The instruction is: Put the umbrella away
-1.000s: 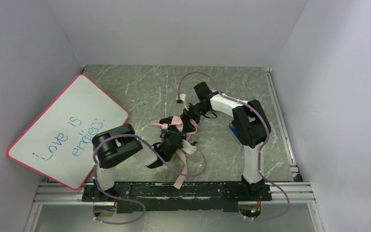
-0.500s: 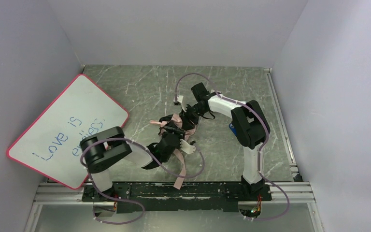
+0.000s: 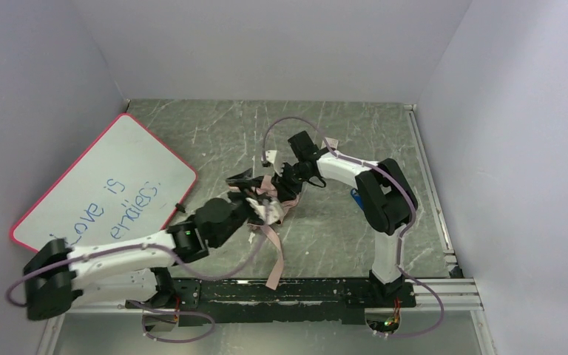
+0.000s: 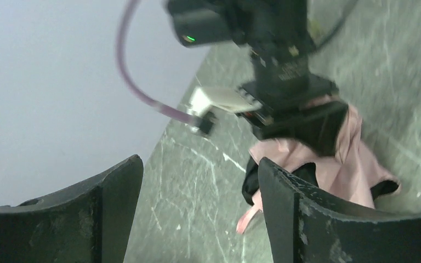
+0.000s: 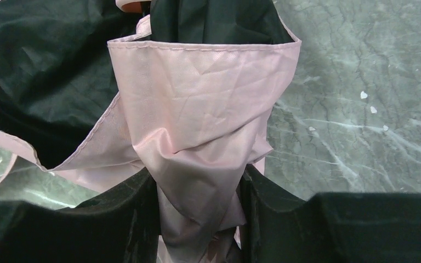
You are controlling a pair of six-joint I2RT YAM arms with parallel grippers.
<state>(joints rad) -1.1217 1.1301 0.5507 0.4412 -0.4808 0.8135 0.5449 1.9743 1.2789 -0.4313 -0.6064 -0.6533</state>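
The umbrella lies crumpled mid-table, black inside and pale pink outside, its pink strap trailing toward the near edge. My right gripper is shut on a fold of its pink fabric, which is pinched between the two dark fingers. In the left wrist view, my left gripper stands open just left of the umbrella, with mostly bare table between its fingers. That view also shows the right gripper on top of the fabric. The handle is hidden.
A pink-framed whiteboard with blue writing leans against the left wall. The left arm stretches high across the near left. Walls close in the back and both sides. A metal rail runs along the near edge.
My left gripper has opened and let go of the umbrella, and its arm has risen and stretched out. My right gripper has shut on the pink fabric and shifted slightly left.
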